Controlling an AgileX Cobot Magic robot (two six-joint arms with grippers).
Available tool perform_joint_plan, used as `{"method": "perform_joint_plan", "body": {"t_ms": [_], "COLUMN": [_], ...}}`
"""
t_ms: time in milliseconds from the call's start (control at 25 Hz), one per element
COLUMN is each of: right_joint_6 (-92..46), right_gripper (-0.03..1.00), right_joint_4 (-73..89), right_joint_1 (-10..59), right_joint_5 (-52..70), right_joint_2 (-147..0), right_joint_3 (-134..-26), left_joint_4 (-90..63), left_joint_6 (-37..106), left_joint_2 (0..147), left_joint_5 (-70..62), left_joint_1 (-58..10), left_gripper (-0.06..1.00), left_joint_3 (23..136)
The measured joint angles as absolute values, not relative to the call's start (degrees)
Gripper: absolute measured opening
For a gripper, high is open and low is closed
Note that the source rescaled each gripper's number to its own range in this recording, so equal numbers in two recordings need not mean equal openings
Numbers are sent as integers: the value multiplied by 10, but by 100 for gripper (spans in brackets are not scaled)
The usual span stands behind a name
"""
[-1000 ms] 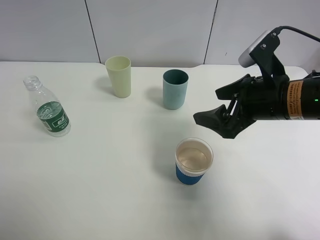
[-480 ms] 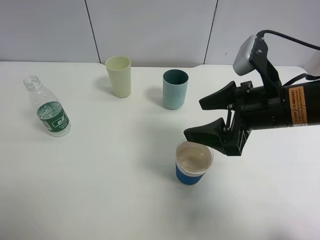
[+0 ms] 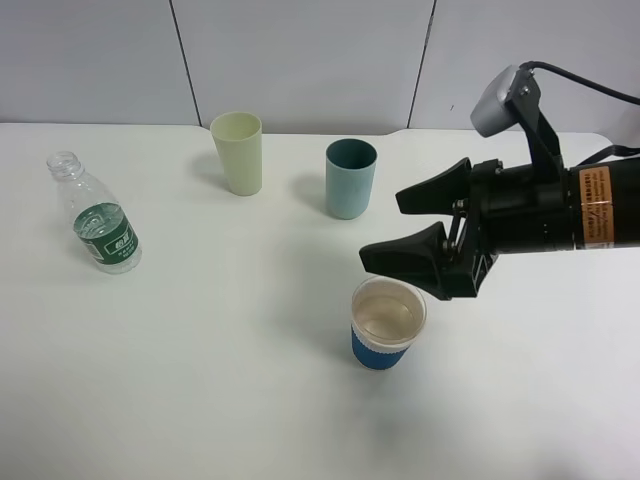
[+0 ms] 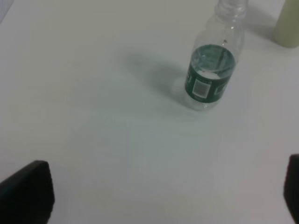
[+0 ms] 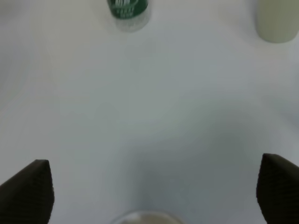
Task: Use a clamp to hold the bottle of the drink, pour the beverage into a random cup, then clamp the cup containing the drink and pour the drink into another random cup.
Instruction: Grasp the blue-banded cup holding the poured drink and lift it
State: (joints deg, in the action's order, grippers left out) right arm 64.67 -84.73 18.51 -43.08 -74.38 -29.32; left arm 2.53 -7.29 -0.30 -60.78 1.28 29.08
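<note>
Bottle (image 3: 98, 215): far left on the table (image 3: 220, 380), long axis upright, neck up; we judge its pour done.
Left gripper (image 4: 161, 196): spread wide, empty, facing the bottle.
Drink cup (image 3: 387, 322): right of centre, upright, mouth up, liquid inside.
Right gripper (image 3: 383, 229): spread wide, just beside the cup's rim and higher; next we close its jaws.

I have bare table (image 3: 230, 340) on every side of the blue-sleeved cup (image 3: 382, 347). My right gripper (image 3: 383, 229) hangs near its rim, jaws wide apart. The teal cup (image 3: 350, 180) stands close behind. The pale yellow cup (image 3: 238, 152) and the bottle (image 3: 98, 218) are well apart, to the left.
</note>
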Motion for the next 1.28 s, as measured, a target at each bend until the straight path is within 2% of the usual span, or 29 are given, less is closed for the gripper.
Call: {"method": "perform_joint_plan", "body": {"t_ms": [160, 360, 640, 960, 1160, 1280], "right_joint_6": [627, 592, 475, 194, -23, -81], "right_gripper": [71, 71, 71, 71, 61, 58], "right_joint_4": [-809, -772, -534, -250, -71, -14], "right_joint_1": [185, 185, 185, 196, 254, 305], "right_joint_5": [-431, -431, -370, -256, -200, -172], "right_joint_2": [-744, -744, -744, -744, -744, -744], "right_joint_3": [-293, -293, -293, -293, -293, -293], "left_joint_4": [25, 25, 25, 25, 25, 25], "left_joint_6": [-73, -73, -73, -73, -73, -73], "left_joint_2": [-3, -3, -3, -3, -3, -3], "left_joint_5": [-608, -608, -608, -608, -608, -608], "left_joint_1": [13, 13, 13, 13, 13, 13], "left_gripper": [100, 100, 100, 100, 100, 100], "left_joint_3": [291, 291, 291, 291, 291, 291]}}
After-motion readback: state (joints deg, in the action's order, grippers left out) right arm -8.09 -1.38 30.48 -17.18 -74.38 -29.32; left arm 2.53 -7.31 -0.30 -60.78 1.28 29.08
